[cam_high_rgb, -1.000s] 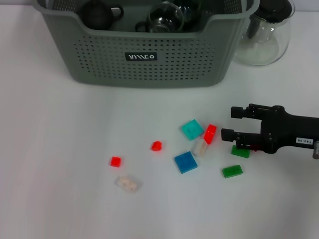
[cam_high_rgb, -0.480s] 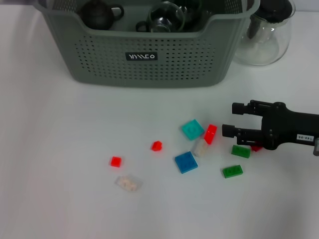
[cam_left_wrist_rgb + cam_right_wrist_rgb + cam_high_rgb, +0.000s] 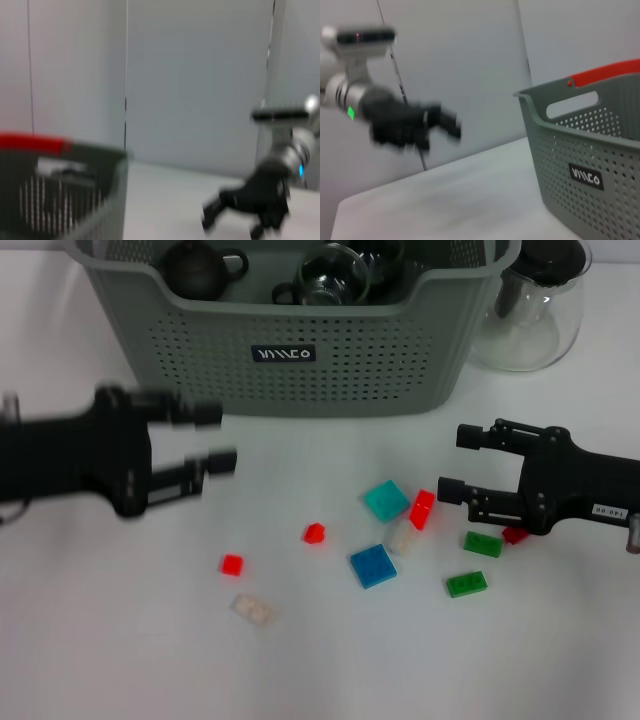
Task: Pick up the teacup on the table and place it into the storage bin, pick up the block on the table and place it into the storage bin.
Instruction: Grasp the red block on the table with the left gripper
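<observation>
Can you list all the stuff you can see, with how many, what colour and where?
storage bin: one, grey-green, back of the table, holding a dark teapot and clear glass cups
glass pot: one, clear with black lid, beside the bin's right end
red blocks: four, a long one, two small ones, one under the right hand
green blocks: two, near the right hand
blue block: one, middle
teal block: one, middle
pale clear blocks: two
table: one, white
left hand: black, open, left of the blocks
right hand: black, open, over the right-side blocks
</observation>
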Robot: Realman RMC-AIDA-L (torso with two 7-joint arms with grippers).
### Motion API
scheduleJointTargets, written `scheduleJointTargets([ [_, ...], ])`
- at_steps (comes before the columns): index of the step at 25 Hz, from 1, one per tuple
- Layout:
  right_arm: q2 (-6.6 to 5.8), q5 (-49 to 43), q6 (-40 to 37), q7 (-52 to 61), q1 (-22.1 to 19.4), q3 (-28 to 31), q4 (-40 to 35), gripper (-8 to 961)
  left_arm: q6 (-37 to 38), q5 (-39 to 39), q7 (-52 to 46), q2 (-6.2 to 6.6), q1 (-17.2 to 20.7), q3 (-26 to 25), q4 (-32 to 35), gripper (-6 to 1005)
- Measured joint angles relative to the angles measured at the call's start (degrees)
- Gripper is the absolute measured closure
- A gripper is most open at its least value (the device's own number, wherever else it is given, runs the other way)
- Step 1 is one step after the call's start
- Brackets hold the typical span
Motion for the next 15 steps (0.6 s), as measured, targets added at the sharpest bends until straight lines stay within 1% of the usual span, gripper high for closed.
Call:
scheduleJointTargets([
  [4, -0.10, 0.0, -0.4, 0.4, 0.4, 0.7, 0.1, 158, -1.5, 7.0, 11.6, -0.02, 0.6, -4.7, -8.7, 533],
  [7, -0.13, 0.0, -0.5, 0.5, 0.6, 1.0, 0.4, 159, -5.5, 11.3, 18.8, 0.07, 0.8, -7.8, -14.7, 537],
  [10, -0.12, 0.0, -0.3, 0.5, 0.6, 1.0, 0.5, 159, -10.1, 13.9, 22.7, 0.20, 0.8, -8.6, -18.5, 538],
  [15, -0.03, 0.0, 0.0, 0.5, 0.5, 1.0, 1.1, 159, -15.8, 15.8, 26.3, 0.25, 0.6, -8.9, -22.3, 540],
])
